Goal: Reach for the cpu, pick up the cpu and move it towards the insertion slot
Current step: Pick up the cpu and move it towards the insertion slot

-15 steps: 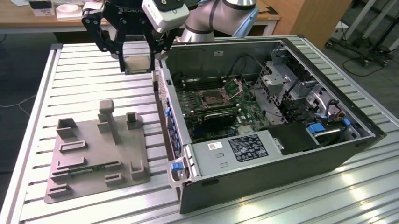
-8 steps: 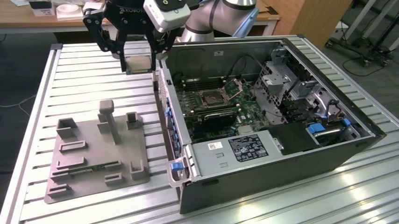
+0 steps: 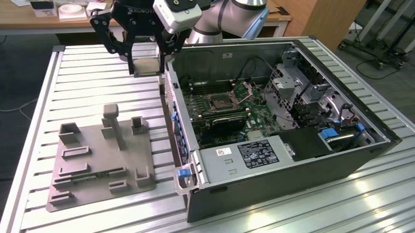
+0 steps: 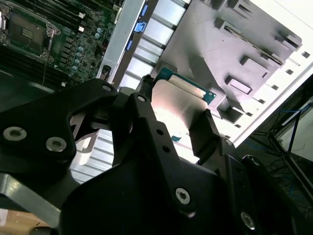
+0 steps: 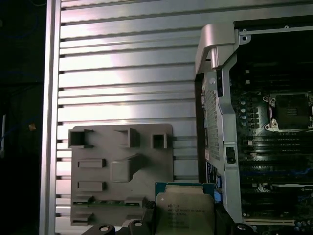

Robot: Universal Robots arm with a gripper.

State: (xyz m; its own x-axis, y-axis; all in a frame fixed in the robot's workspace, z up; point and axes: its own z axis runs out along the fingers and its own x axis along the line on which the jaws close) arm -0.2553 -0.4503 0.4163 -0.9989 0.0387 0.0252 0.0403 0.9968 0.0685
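My gripper [image 3: 148, 67] hangs above the slatted table, just off the open computer case's wall on the exterior view's left. It is shut on the cpu [image 3: 147, 63], a flat square chip with a silver top plate and a green rim. Both wrist views show the cpu [image 4: 180, 103] [image 5: 185, 208] pinched between two black fingers [image 4: 204, 128] by opposite edges. The insertion slot [image 3: 220, 102] lies inside the case on the green board, its metal retention plate swung up and its dark centre exposed. The insertion slot [image 5: 288, 110] [image 4: 27, 33] sits off to one side of the held chip.
A grey moulded fixture [image 3: 97, 155] [image 5: 122, 166] lies on the aluminium table [image 3: 97, 87], with a green memory stick in one of its grooves. The case's upright wall [image 3: 174, 111] stands between gripper and board. Drive cages and cables crowd the case's far side.
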